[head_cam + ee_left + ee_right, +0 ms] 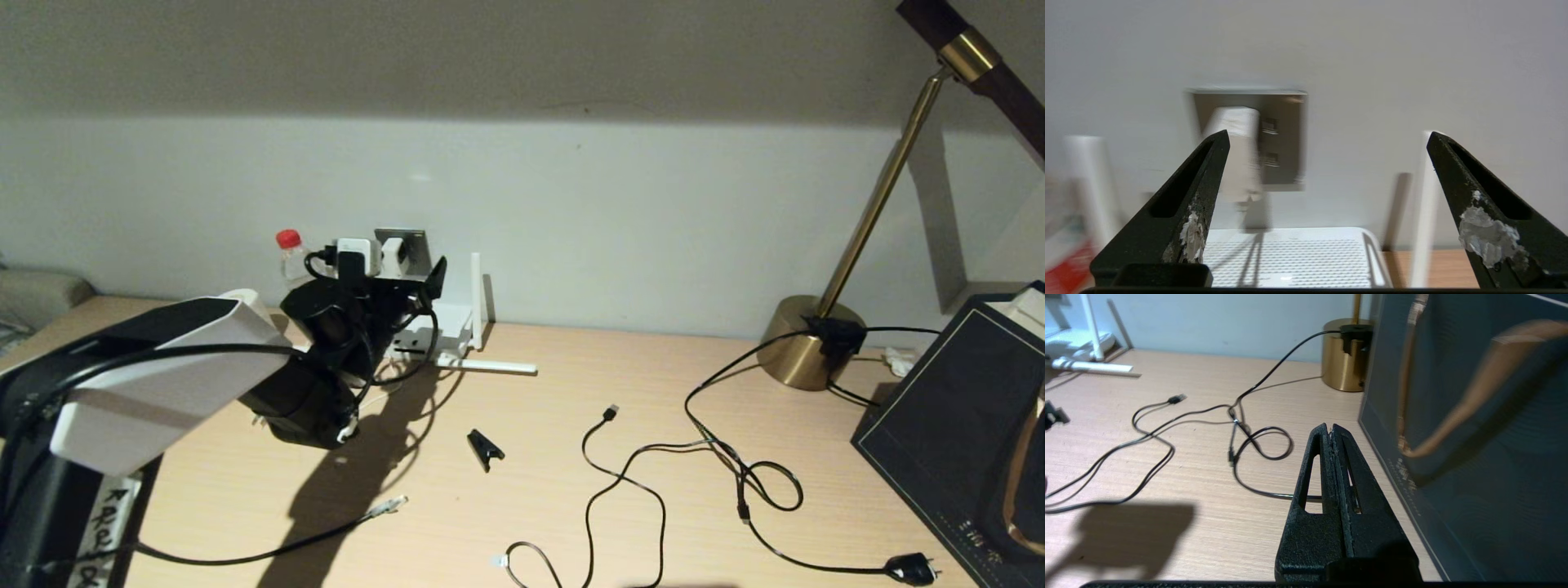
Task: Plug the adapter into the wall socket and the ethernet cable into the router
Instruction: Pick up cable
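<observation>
Seating done: adapter point(1236, 153) in wall socket point(1278, 134); left gripper point(1327, 141) wide, empty. Ethernet cable point(245, 555) unplugged from router point(1290, 261).

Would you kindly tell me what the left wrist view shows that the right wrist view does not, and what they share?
Only the left wrist view shows the wall socket with the adapter sitting in it, framed by the open left pincer. Only the right wrist view shows the shut right pincer, the brass lamp base, loose black cables on the desk and a dark box. Both show the white router by the wall.
</observation>
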Controlling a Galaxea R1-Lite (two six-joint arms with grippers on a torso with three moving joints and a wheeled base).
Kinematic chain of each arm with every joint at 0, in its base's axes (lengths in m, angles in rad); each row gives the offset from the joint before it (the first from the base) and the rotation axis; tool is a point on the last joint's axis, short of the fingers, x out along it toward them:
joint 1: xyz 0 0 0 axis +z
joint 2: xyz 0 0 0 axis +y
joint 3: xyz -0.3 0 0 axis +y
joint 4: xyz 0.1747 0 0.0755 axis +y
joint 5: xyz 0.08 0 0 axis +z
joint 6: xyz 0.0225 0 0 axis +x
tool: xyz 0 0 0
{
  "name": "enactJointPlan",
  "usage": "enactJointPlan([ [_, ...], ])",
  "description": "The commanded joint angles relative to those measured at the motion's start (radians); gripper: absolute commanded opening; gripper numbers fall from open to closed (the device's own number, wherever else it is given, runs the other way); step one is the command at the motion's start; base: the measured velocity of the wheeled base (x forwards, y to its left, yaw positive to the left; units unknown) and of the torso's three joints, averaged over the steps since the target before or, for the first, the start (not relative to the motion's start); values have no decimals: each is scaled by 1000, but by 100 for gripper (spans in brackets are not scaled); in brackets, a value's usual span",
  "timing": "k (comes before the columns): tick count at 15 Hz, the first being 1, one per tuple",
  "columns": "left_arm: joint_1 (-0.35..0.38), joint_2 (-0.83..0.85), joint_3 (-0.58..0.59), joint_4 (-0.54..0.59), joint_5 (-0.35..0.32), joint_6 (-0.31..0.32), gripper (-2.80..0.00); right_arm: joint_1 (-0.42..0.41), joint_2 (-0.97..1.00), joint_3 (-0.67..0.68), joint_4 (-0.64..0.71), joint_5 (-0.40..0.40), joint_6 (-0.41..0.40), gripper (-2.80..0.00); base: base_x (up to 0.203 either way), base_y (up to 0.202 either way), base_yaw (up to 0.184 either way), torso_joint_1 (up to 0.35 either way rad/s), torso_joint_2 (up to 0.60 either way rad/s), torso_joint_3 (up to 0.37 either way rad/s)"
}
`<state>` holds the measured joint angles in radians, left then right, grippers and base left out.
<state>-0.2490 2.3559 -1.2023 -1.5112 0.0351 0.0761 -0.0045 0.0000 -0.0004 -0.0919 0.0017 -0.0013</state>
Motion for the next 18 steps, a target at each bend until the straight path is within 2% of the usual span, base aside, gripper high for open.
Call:
enactJointPlan([
  [1, 18, -96, 87, -16, 2, 2, 0, 0, 2, 36, 0, 0, 1, -280, 0, 0, 0, 0, 0, 0],
  [4, 45, -187, 166, -19, 0, 4, 0, 0, 2, 36, 0, 0, 0, -280, 0, 0, 0, 0, 0, 0],
  [6, 57, -277, 259, -16, -11, 17, 0, 0, 2, 36, -2, 0, 0, -280, 0, 0, 0, 0, 0, 0],
  [8, 68, -408, 412, 30, -75, 49, 0, 0, 2, 36, -2, 0, 1, -280, 0, 0, 0, 0, 0, 0],
  [10, 81, -558, 522, 175, -162, 94, 0, 0, 2, 36, 0, 0, 1, -280, 0, 0, 0, 0, 0, 0],
  [12, 93, -720, 573, 480, -262, 168, 0, 0, 2, 36, 0, 0, 1, -280, 0, 0, 0, 0, 0, 0],
  [15, 98, -889, 556, 1073, -448, 297, 0, 0, 2, 36, 0, 0, 0, -280, 0, 0, 0, 0, 0, 0],
  [16, 97, -910, 526, 1243, -490, 356, 0, 0, 2, 36, 0, 0, 1, -280, 0, 0, 0, 0, 0, 0],
  [18, 93, -903, 429, 1575, -535, 565, 0, 0, 2, 36, 0, 0, 0, -280, 0, 0, 0, 0, 0, 0],
])
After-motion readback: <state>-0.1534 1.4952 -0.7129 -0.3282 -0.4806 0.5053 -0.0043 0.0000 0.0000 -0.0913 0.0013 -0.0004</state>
